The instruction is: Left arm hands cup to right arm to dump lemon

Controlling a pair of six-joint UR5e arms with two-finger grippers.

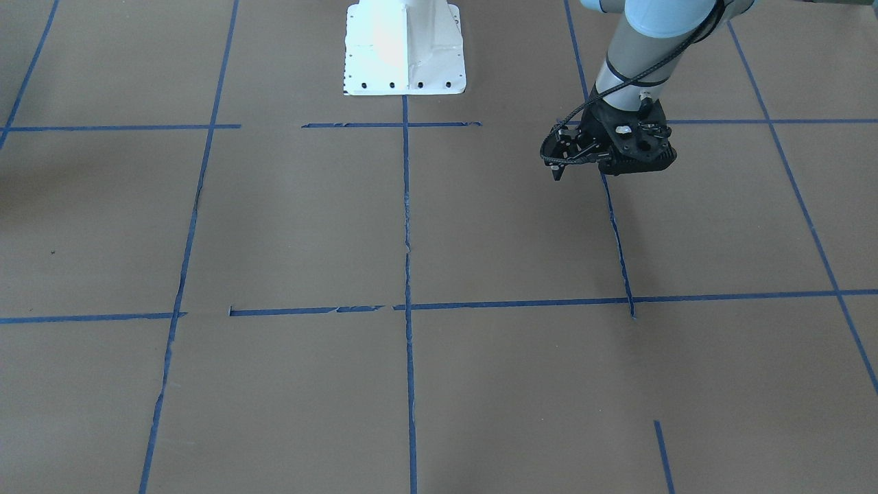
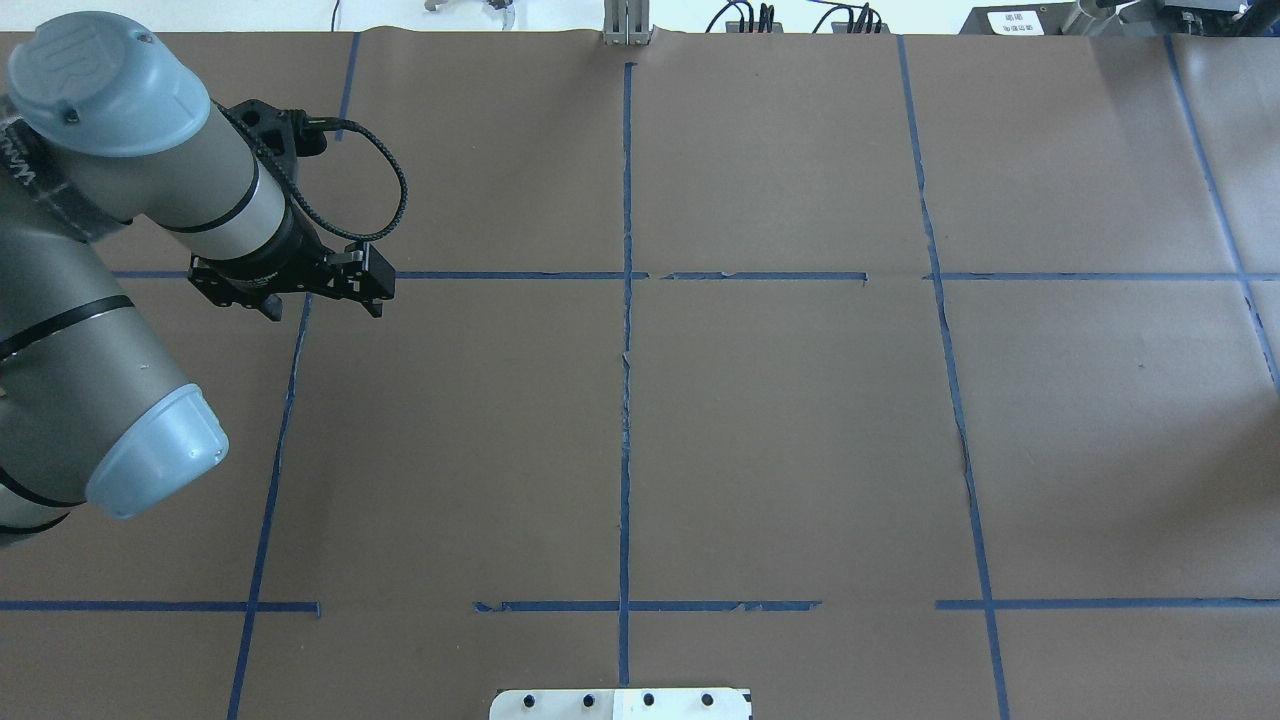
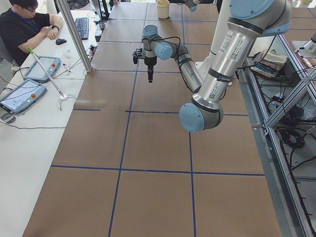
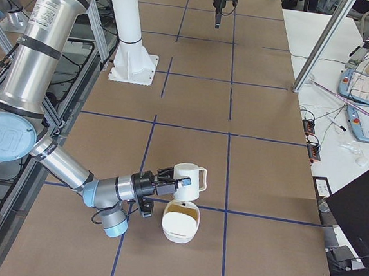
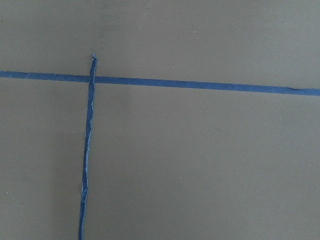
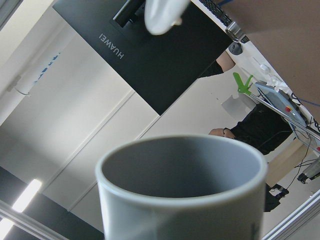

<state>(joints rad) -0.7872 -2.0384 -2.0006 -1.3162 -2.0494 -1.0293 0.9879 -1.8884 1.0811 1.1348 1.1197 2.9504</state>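
The white cup (image 4: 188, 180) hangs tipped on its side at the tip of my right gripper (image 4: 168, 180), just above a white bowl (image 4: 179, 225). From this side view I cannot tell how the jaws stand. The right wrist view shows the cup's grey inside (image 6: 182, 167) close up, with no lemon in it. The bowl's inside looks yellowish; I cannot make out a lemon there. My left gripper (image 2: 325, 308) is open and empty, pointing down over a blue tape crossing far from the cup. It also shows in the front view (image 1: 586, 168).
The brown paper table (image 2: 780, 420) is marked into squares with blue tape. The robot's white base (image 1: 405, 48) stands at the table's edge. A person sits at a side desk (image 3: 27, 24) with tablets. A black monitor (image 4: 359, 211) stands beyond the table's edge.
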